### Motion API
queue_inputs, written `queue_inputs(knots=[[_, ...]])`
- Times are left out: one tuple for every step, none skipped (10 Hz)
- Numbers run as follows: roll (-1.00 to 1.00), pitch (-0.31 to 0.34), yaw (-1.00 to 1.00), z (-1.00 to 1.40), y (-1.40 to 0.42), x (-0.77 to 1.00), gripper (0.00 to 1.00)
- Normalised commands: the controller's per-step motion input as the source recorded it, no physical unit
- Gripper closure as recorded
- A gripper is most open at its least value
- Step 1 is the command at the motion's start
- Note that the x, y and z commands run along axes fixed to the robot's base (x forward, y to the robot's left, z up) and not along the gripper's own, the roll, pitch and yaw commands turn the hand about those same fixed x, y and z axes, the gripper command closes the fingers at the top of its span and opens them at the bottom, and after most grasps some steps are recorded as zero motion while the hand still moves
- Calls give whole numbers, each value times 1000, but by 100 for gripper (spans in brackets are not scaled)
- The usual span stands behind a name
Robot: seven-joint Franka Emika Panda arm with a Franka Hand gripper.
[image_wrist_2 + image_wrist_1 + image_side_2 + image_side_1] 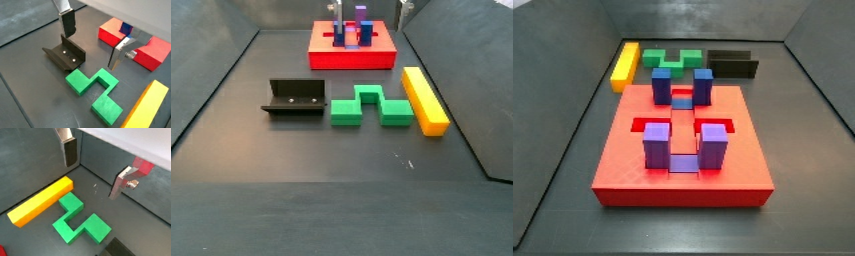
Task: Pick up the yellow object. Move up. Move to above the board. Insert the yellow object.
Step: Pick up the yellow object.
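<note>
The yellow object [41, 200] is a long yellow-orange bar lying flat on the dark floor, also seen in a wrist view [148, 107] and in both side views [625, 62] [424, 98]. The board [633, 165] is a large red slab with blue and purple upright blocks; it also shows in a side view [352, 58] and a wrist view [110, 32]. My gripper [91, 181] [89, 51] is open and empty, hovering over the green notched block, apart from the bar. Its fingers [337, 10] just show at the frame's edge.
A green notched block [80, 220] [93, 87] [372, 105] lies right beside the bar. The fixture [65, 55] [295, 98] [734, 65] stands on the block's other side. Dark grey walls enclose the floor.
</note>
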Motion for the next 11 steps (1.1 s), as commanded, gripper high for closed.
queue_inputs(knots=[[217,-1,-146,-789,-680,-449,0],[197,-7,-106,-820,-706,-569,0],[161,-23,-46,-837,-537,-814,0],[181,-67,-74,-783,-349,-943,0],[79,-170,-17,-783,-60,-1000,0],[20,-237,0,-677,0,-1000,0],[0,-180,0,-403,0,-706,0],[0,-117,0,-171,0,-426,0],[13,-130,0,-114,0,-454,0],[0,-131,0,-129,0,-443,0],[0,-60,0,-31,-6,-266,0]])
